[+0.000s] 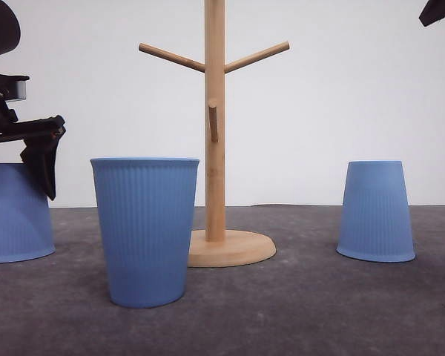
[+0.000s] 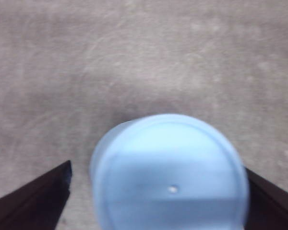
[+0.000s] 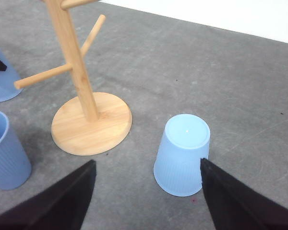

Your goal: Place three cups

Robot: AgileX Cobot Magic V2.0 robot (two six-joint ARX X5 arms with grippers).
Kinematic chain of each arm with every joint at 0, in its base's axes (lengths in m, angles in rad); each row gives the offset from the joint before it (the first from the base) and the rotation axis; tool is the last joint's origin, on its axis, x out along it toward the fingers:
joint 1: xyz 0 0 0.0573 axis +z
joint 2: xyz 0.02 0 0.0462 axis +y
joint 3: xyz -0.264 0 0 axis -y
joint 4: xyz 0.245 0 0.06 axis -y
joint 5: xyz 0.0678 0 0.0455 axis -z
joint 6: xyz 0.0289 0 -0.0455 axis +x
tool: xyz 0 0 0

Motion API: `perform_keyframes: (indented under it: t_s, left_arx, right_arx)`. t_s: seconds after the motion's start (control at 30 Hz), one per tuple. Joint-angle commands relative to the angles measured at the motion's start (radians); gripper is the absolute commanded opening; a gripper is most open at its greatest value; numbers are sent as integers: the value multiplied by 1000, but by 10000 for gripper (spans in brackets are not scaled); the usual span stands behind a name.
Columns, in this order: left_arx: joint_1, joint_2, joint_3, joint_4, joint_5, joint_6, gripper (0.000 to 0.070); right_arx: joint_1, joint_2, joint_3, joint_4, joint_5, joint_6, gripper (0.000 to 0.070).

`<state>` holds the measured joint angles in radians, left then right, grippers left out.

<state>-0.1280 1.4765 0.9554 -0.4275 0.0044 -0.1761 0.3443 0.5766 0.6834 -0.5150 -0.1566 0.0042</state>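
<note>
Three light-blue ribbed cups stand on the grey table. The left cup (image 1: 13, 215) is upside down, and my left gripper's fingers reach down past its top, one on each side. In the left wrist view its flat bottom (image 2: 170, 177) lies between the open gripper's (image 2: 157, 170) dark fingers (image 2: 38, 201), which do not touch it. The middle cup (image 1: 144, 230) stands upright near the front. The right cup (image 1: 376, 211) is upside down. My right gripper (image 3: 148, 164) is open, well above that cup (image 3: 182, 151).
A wooden mug tree (image 1: 215, 133) with angled pegs stands on a round base (image 1: 237, 248) between the middle and right cups, also seen in the right wrist view (image 3: 79, 67). A white wall closes the back. A dark part of my right arm (image 1: 439, 10) shows top right.
</note>
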Motion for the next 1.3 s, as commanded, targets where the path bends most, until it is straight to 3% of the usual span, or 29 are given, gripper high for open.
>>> perform_keyframes:
  t_s: [0.0, 0.2, 0.6, 0.93, 1.27]
  left_arx:
    - [0, 18, 20, 1, -1, 8, 488]
    - [0, 18, 20, -12, 4, 8, 380]
    - [0, -117, 22, -65, 63, -11, 377]
    - [46, -257, 152, -134, 283, -167, 390]
    - [124, -255, 327, -75, 547, -375, 390]
  right_arx:
    - [3, 3, 11, 14, 1, 23, 442]
    - [3, 3, 11, 14, 1, 23, 442]
    - [3, 3, 11, 14, 1, 41, 441]
    - [3, 3, 11, 14, 0, 41, 441]
    - [3, 3, 11, 14, 1, 41, 442]
